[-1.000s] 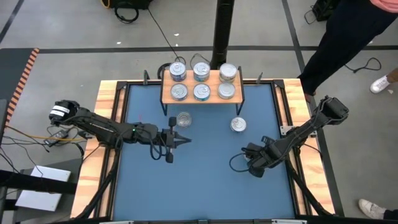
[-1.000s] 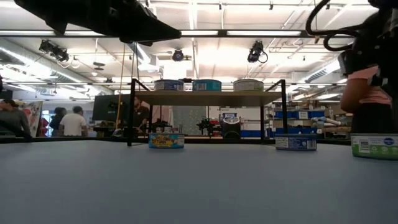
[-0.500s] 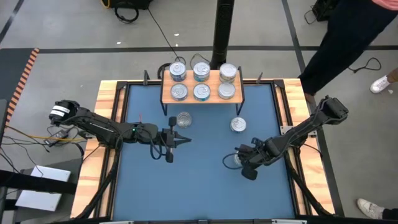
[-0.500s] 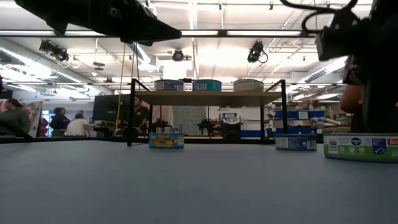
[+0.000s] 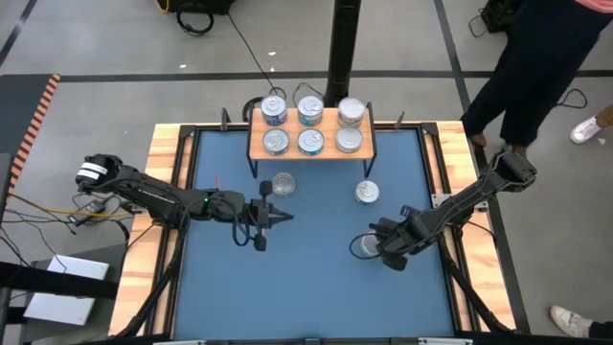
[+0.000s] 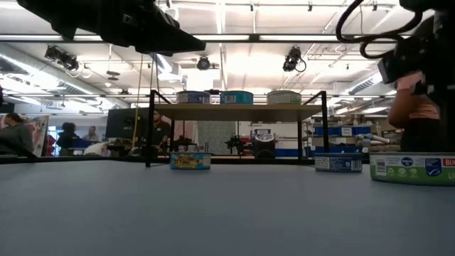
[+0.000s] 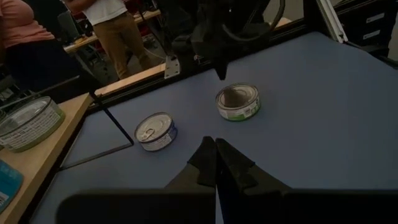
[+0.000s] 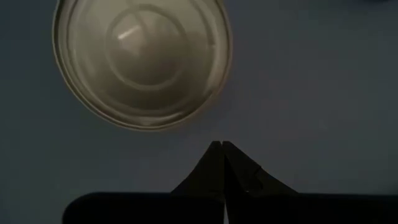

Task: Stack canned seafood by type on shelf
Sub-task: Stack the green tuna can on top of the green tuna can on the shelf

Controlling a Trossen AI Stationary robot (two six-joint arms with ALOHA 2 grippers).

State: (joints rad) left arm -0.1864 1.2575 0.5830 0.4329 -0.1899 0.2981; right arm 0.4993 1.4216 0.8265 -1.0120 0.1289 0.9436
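The shelf (image 5: 259,144) stands at the table's far edge with six silver-topped tins (image 5: 310,141) on it in two rows; three of them show in the low view (image 6: 237,97). Two tins rest flat on the blue mat in front of it, one toward the left (image 5: 283,183) and one toward the right (image 5: 367,192). A third, green-labelled tin (image 5: 362,246) (image 8: 142,62) (image 6: 412,169) lies nearer the table's middle right. My right gripper (image 5: 381,247) (image 8: 222,144) is shut and points down just right of this tin, apart from it. My left gripper (image 5: 287,216) (image 7: 215,142) is shut and hovers left of centre.
Wooden rails (image 5: 168,192) frame the blue mat (image 5: 306,287), whose near half is open. A person (image 5: 536,57) stands by the table's far right corner. The shelf's thin black legs (image 6: 149,128) stand on the mat. A black pole (image 5: 342,48) rises behind the shelf.
My right gripper moved toward the table's left, sliding the green-labelled tin that way along the mat, then drew back a little toward the right, leaving the tin partly uncovered. The left arm kept still.
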